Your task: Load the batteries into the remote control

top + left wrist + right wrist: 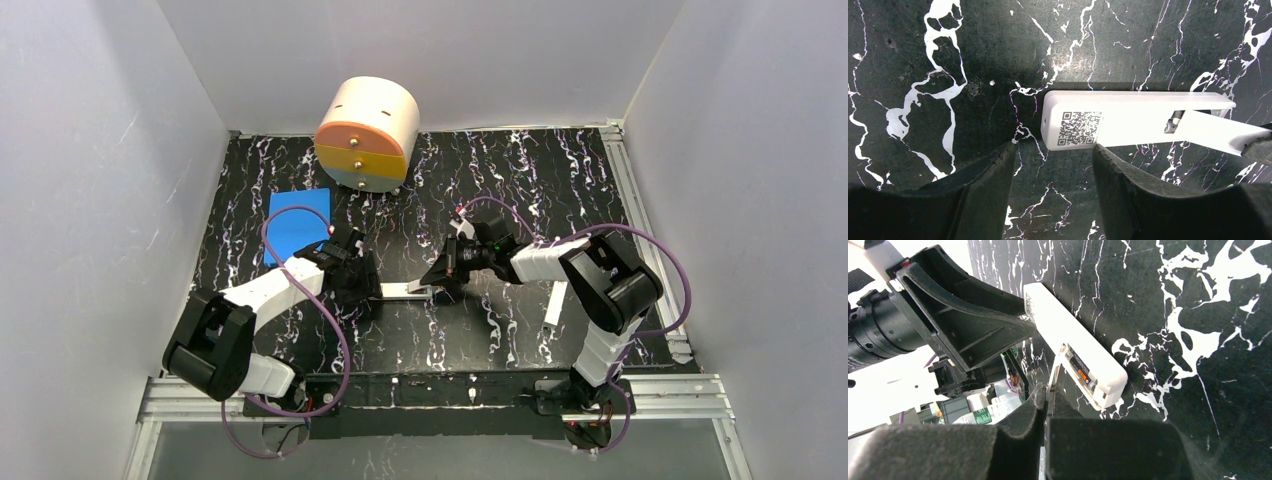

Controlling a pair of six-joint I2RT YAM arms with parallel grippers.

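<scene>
The remote control (1128,120) lies face down on the black marble table, its dark square code label (1080,128) turned up. My left gripper (1053,155) is open at the label end; the remote lies just past its fingertips, not between them. My right gripper (1046,392) is shut on the thin white cover piece (1053,375), which slants up against the open battery compartment. A dark battery with an orange mark (1080,371) sits in that compartment. From above, the remote (400,290) lies between the left gripper (365,290) and the right gripper (437,280).
A round cream drawer unit with orange, yellow and blue fronts (368,135) stands at the back. A blue square mat (298,225) lies to the left. A longer plain white bar (553,303) lies by the right arm. White walls enclose three sides.
</scene>
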